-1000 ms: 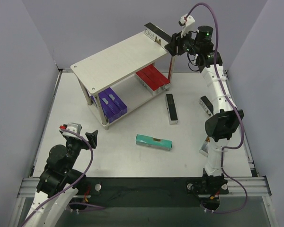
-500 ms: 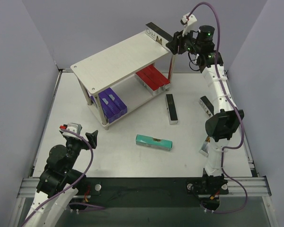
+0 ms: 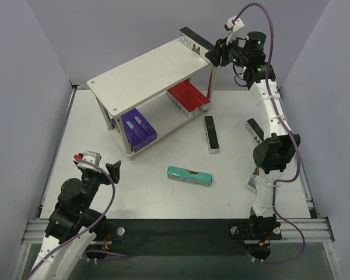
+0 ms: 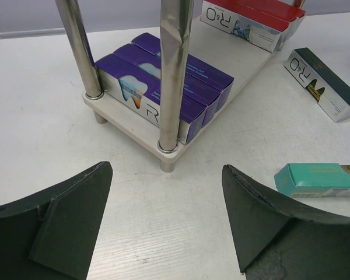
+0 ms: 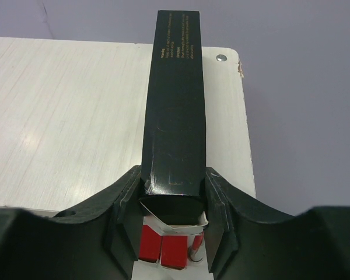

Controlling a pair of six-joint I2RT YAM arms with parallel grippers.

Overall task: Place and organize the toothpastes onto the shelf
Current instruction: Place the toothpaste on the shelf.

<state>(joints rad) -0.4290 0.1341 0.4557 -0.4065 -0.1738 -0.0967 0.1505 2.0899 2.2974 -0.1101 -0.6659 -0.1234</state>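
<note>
The shelf [image 3: 151, 73] stands at the back of the table. My right gripper [image 3: 214, 55] is shut on the near end of a black toothpaste carton [image 3: 192, 41] that lies along the far right edge of the top board. In the right wrist view the carton [image 5: 176, 99] runs away from my gripper [image 5: 174, 204] over the pale board [image 5: 64, 116]; whether it rests on the board I cannot tell. Purple toothpastes [image 3: 137, 128] and red toothpastes [image 3: 188, 96] sit on the lower tier. My left gripper [image 3: 114, 171] hovers open near the left front, holding nothing.
A black carton [image 3: 210, 134] and a teal carton [image 3: 189, 174] lie loose on the table in front of the shelf. Another dark carton [image 3: 254, 129] lies beside the right arm. The left wrist view faces the shelf's metal legs [image 4: 174, 76] and the purple cartons [image 4: 163, 87].
The right gripper's jaws have closed in tighter on the black carton and the wrist has barely shifted. The left arm has not moved.
</note>
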